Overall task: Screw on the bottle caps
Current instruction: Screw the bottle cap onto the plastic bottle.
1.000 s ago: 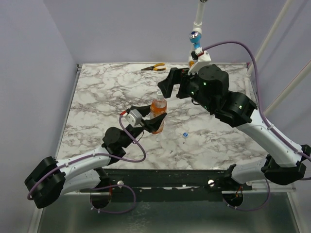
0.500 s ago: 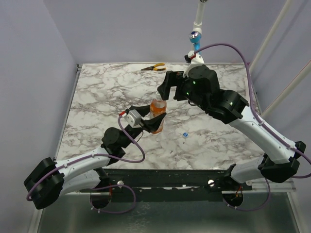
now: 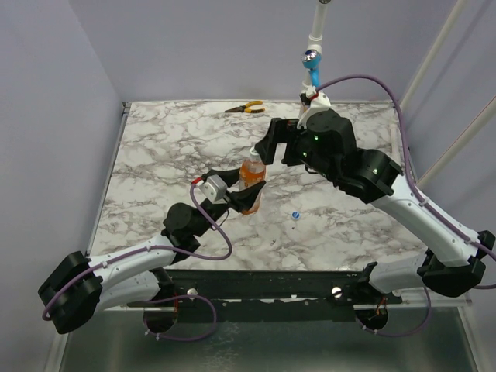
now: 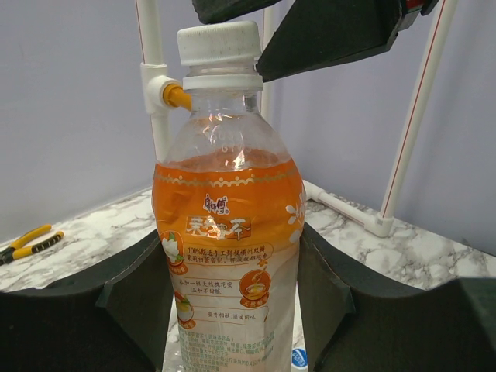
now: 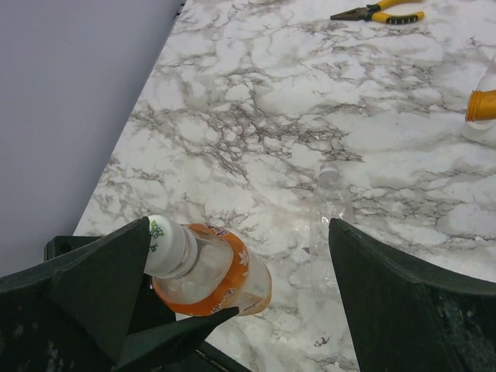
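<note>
My left gripper (image 3: 246,195) is shut on the body of the orange bottle (image 3: 250,177) and holds it upright over the middle of the table; its fingers press both sides of the label in the left wrist view (image 4: 229,310). A whitish cap (image 4: 218,43) sits on the bottle's neck. My right gripper (image 3: 267,147) is open just above the bottle top. In the right wrist view (image 5: 239,225) its jaws stand wide, and the left finger is beside the cap (image 5: 167,244). The blue cap (image 3: 295,215) lies on the table right of the bottle.
A clear bottle (image 5: 329,201) with a whitish top lies on the table below the orange one. Yellow-and-black-handled pliers (image 3: 246,108) lie at the table's far edge. A white pipe frame with a blue valve handle (image 3: 311,60) and an orange one (image 5: 482,105) stands at the back right.
My right gripper has shifted slightly and settled lower over the bottle top. The left arm and the bottle have not moved.
</note>
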Robot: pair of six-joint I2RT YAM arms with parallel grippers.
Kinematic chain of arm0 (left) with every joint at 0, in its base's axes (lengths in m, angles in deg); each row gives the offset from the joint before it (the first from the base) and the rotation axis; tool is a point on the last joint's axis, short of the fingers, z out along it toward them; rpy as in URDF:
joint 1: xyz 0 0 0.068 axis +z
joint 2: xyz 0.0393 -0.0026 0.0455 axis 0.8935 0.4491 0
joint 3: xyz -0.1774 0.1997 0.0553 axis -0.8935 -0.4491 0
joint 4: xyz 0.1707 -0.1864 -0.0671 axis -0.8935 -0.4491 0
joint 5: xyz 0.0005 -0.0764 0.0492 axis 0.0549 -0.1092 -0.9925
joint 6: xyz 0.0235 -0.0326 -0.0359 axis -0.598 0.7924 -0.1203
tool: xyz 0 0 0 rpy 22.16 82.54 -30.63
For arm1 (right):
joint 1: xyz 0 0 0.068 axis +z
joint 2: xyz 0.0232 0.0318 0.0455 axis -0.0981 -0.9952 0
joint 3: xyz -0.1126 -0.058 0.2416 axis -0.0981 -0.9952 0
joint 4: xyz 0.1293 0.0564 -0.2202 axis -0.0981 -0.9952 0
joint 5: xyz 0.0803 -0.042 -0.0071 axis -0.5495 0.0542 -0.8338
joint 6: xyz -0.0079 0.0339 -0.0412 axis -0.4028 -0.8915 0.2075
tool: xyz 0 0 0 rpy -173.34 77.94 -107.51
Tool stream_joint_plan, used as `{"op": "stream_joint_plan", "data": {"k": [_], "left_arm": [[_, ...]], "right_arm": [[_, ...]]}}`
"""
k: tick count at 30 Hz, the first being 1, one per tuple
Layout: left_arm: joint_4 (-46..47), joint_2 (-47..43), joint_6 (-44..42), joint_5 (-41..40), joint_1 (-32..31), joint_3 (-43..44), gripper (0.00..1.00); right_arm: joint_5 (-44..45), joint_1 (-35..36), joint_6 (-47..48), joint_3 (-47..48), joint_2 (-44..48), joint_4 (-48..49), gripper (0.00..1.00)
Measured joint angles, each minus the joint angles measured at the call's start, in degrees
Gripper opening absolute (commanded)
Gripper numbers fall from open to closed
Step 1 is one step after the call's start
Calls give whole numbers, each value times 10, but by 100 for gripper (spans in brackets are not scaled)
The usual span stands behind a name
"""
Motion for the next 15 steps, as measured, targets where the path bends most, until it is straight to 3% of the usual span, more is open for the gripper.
{"op": "stream_joint_plan", "data": {"k": [15], "left_arm": [[-9, -10, -1, -3, 0, -3, 34]], "right_arm": [[0, 0, -15, -19, 8, 13, 100]]}}
